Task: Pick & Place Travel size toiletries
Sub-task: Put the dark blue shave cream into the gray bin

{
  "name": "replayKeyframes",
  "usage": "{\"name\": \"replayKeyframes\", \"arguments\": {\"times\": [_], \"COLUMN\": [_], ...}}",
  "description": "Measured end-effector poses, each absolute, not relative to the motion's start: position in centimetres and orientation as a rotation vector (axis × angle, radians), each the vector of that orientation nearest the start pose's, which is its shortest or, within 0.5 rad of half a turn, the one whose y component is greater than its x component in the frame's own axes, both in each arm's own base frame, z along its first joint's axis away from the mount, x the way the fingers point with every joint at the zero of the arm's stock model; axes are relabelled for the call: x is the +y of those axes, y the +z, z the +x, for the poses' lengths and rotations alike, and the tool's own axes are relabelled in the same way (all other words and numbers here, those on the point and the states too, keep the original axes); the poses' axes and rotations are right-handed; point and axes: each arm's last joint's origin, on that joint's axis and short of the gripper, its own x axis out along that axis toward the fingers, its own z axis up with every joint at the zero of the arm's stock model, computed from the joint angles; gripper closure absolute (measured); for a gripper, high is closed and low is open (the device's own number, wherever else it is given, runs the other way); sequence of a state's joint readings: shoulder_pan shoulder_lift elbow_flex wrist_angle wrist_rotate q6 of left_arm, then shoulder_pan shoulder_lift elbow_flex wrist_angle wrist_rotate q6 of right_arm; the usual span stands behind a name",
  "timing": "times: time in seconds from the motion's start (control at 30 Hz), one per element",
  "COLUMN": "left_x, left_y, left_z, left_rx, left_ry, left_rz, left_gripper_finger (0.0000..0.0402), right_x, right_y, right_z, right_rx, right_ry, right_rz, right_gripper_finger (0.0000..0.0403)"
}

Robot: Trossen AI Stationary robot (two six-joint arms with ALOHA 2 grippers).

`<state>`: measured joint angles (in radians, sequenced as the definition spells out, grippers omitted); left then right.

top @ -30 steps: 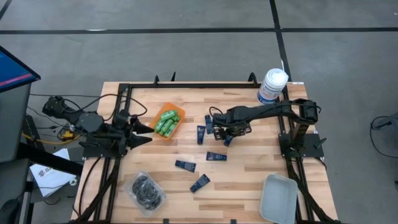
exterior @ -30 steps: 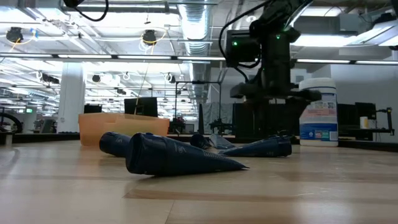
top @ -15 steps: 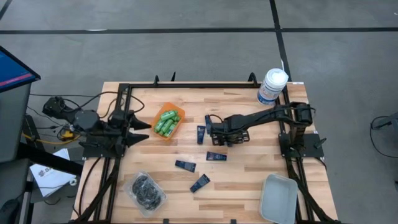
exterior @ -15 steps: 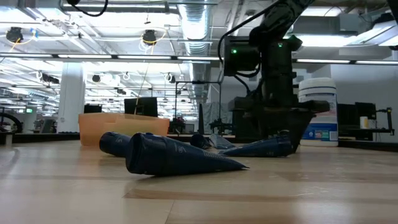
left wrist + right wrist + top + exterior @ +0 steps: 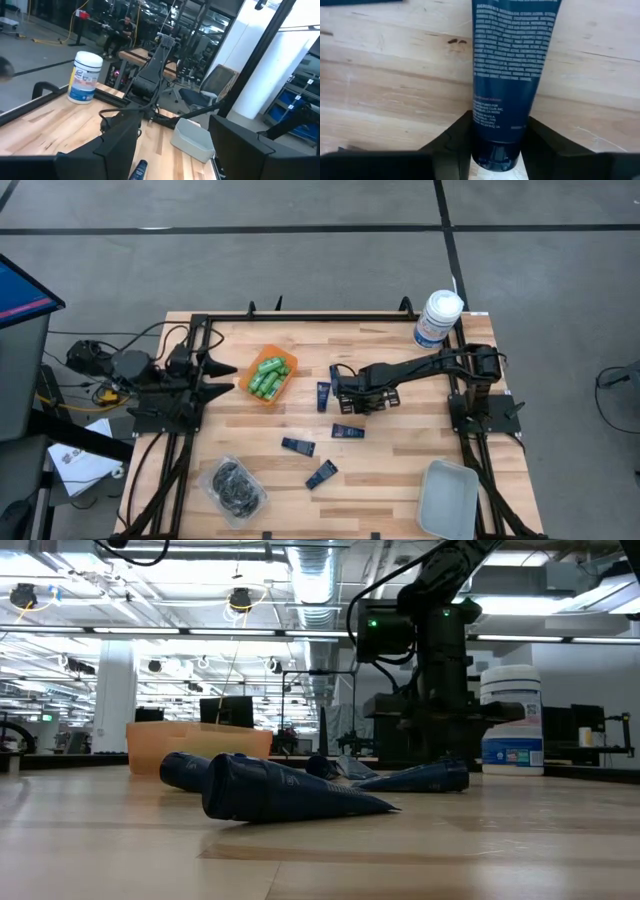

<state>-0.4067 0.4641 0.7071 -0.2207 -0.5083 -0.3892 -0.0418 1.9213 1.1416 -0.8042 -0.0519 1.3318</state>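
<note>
Right gripper is down on the wooden table near its middle, its two dark fingers pressed against either side of a navy tube at the cap end — gripping it. In the high view the gripper covers that tube, so it cannot be made out there.

Nearest in the low view lies another navy tube, with more behind it partly overlapped. From above, loose tubes lie near the middle, and a clear packet of black round pieces sits at the near left. Green bottles fill an orange tray farther back. A grey bin at the near right is cut off by the frame edge.

Left gripper waits at the left side, jaws apart, nothing between them.

Farthest, a white canister stands at the table's far right corner — beyond, grey floor.
</note>
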Motion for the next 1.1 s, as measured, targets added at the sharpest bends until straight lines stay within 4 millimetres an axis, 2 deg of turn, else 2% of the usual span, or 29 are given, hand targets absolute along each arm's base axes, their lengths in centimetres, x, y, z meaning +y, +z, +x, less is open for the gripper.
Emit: {"name": "replayKeyframes", "arguments": {"times": [0.17, 0.3, 0.43, 0.53, 0.63, 0.73, 0.87, 1.0, 1.1], "left_x": [-2.6, -2.4, -2.0, -1.6, -1.1, -0.7, -0.1, 0.2, 0.4], "left_y": [34.1, 34.2, 34.5, 34.7, 34.9, 35.1, 35.2, 35.2, 35.2], "left_z": [9.8, 9.6, 8.8, 8.0, 7.1, 6.2, 5.3, 4.6, 4.4], "left_rx": [-0.042, -0.052, -0.090, -0.128, -0.167, -0.202, -0.244, -0.271, -0.277], "left_ry": [0.107, 0.111, 0.126, 0.154, 0.192, 0.230, 0.277, 0.316, 0.345], "left_rz": [-0.398, -0.402, -0.419, -0.435, -0.431, -0.428, -0.453, -0.470, -0.455], "left_gripper_finger": [0.0160, 0.0160, 0.0160, 0.0160, 0.0160, 0.0160, 0.0160, 0.0160, 0.0160], "right_x": [-1.2, -1.1, -1.0, -1.0, -0.2, 1.0, 3.5, 6.7, 9.2], "right_y": [12.7, 14.1, 17.8, 19.5, 22.1, 24.1, 26.9, 28.6, 29.4], "right_z": [32.6, 32.4, 31.8, 30.4, 28.9, 27.6, 25.3, 22.9, 21.0], "right_rx": [1.353, 1.381, 1.316, 1.325, 1.300, 1.267, 1.239, 1.282, 1.338], "right_ry": [-1.026, -0.965, -0.868, -0.885, -0.862, -0.836, -0.763, -0.706, -0.690], "right_rz": [1.088, 1.044, 1.038, 1.026, 1.035, 1.056, 1.117, 1.197, 1.263], "right_gripper_finger": [0.0265, 0.0265, 0.0287, 0.0287, 0.0279, 0.0268, 0.0280, 0.0287, 0.0276]}}
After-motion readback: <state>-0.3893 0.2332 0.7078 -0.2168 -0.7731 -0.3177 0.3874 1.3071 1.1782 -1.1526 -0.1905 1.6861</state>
